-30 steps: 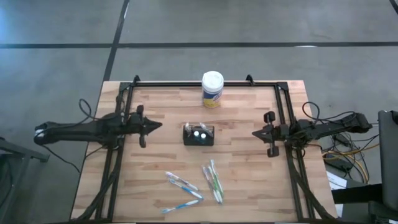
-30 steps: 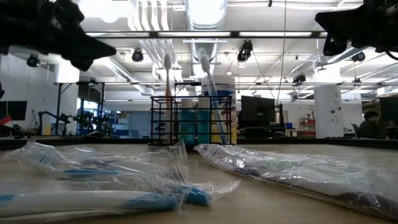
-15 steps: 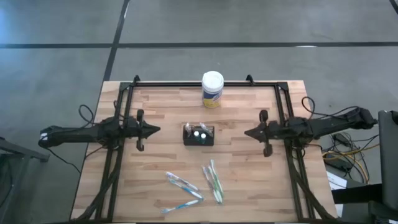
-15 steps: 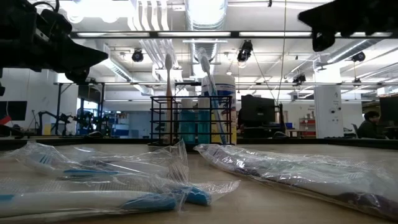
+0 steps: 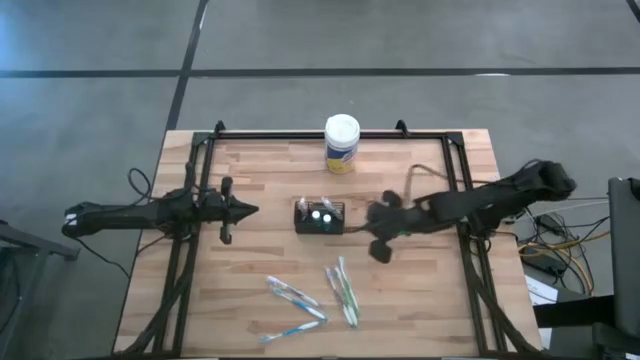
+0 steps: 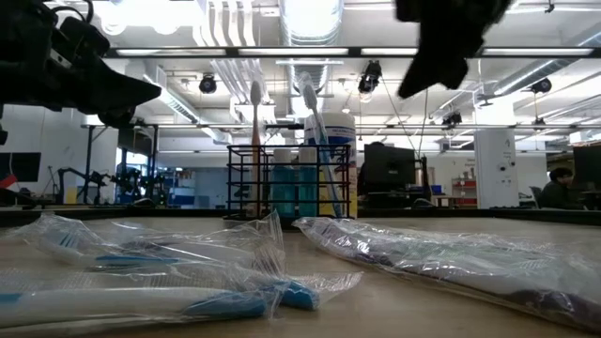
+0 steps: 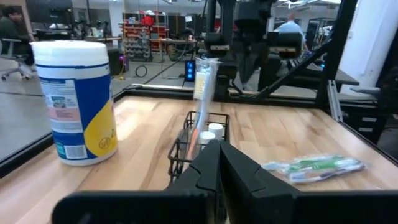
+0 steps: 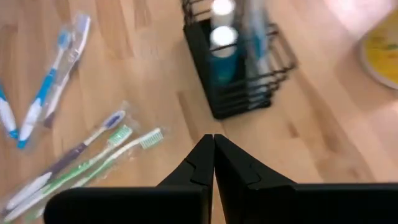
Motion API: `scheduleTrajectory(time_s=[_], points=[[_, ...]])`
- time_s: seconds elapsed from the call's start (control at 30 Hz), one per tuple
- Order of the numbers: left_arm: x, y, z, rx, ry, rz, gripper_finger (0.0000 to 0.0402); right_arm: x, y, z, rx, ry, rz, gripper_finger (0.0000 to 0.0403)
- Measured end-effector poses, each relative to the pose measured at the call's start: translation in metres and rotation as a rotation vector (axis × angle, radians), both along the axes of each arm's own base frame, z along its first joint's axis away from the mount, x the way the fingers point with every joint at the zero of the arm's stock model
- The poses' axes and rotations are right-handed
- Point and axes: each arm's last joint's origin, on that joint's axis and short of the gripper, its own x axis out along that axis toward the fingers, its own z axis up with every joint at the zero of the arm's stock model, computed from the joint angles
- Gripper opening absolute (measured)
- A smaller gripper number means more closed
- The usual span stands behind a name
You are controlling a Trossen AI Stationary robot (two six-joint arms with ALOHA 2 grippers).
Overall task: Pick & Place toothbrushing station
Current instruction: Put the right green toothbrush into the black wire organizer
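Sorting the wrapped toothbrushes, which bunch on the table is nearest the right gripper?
The green-headed bunch, right of the blue-headed ones; it lies just below the right gripper in the high view.

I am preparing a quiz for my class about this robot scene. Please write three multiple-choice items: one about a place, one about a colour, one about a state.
1. Where is the black wire caddy?
A. near the middle of the table
B. hanging off the table's front edge
C. on top of the canister

2. What colour is the lid of the round canister?
A. red
B. white
C. black

3. How are the fingers of the right gripper?
A. wide open
B. closed around a toothbrush
C. shut, holding nothing

Answers:
1. A: in the high view the caddy stands mid-table between the two arms.
2. B: the lid is white above a yellow and blue label.
3. C: the right wrist view shows the fingers pressed together with nothing between them, above the table beside the caddy.
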Motion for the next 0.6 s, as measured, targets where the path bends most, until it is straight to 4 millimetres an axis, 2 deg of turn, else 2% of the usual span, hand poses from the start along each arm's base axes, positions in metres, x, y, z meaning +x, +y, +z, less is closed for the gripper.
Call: scheduleTrajectory(time_s=[0.17, 0.3, 0.43, 0.6], points=[[0.0, -0.001, 0.0, -0.004, 0.0, -0.031, 0.0009, 0.043, 0.016, -0.031, 0.078, 0.167, 0.037, 0.0014], [0.0, -0.001, 0.0, -0.004, 0.003, -0.032, 0.0008, 0.07, 0.027, -0.06, 0.189, 0.286, 0.106, 0.0046], [0.0, -0.001, -0.001, -0.006, 0.009, -0.04, 0.0011, 0.084, 0.033, -0.082, 0.205, 0.385, 0.105, 0.0086], [0.0, -0.002, -0.003, -0.006, 0.034, -0.052, 0.001, 0.092, 0.04, -0.083, 0.207, 0.384, 0.118, 0.0124]])
